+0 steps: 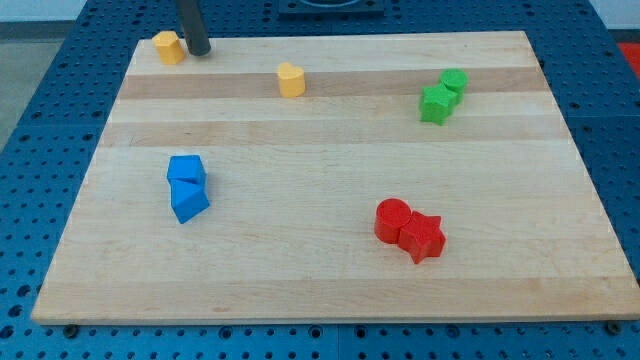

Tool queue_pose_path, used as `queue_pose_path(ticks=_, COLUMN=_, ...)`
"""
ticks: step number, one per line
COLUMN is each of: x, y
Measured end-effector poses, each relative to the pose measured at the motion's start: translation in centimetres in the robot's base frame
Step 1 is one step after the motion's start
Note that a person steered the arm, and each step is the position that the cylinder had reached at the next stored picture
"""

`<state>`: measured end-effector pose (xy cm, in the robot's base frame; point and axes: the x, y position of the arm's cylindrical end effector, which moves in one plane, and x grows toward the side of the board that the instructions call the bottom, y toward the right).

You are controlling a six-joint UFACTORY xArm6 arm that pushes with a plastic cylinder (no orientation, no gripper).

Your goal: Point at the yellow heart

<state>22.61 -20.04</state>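
Note:
My tip (199, 52) rests on the wooden board (330, 280) near its top left corner. It stands just right of a yellow block (168, 46) that looks like a pentagon, almost touching it. A second yellow block (290, 79), which looks like the heart with a notch on top, lies about a hundred pixels to the right of my tip and slightly lower. Nothing lies between my tip and that block.
Two green blocks (444, 94) touch each other at the upper right. Two blue blocks (187, 187) touch at the left centre. A red cylinder (393, 220) and a red star (423, 238) touch at the lower right. A blue perforated table surrounds the board.

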Motion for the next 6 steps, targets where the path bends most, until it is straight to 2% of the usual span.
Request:
queue_pose_path(ticks=1, x=1.6, y=0.4)
queue_pose_path(ticks=2, x=-0.5, y=6.6)
queue_pose_path(ticks=3, x=-0.1, y=16.6)
queue_pose_path(ticks=4, x=4.5, y=23.2)
queue_pose_path(ticks=5, x=10.0, y=23.2)
queue_pose_path(ticks=6, x=10.4, y=21.2)
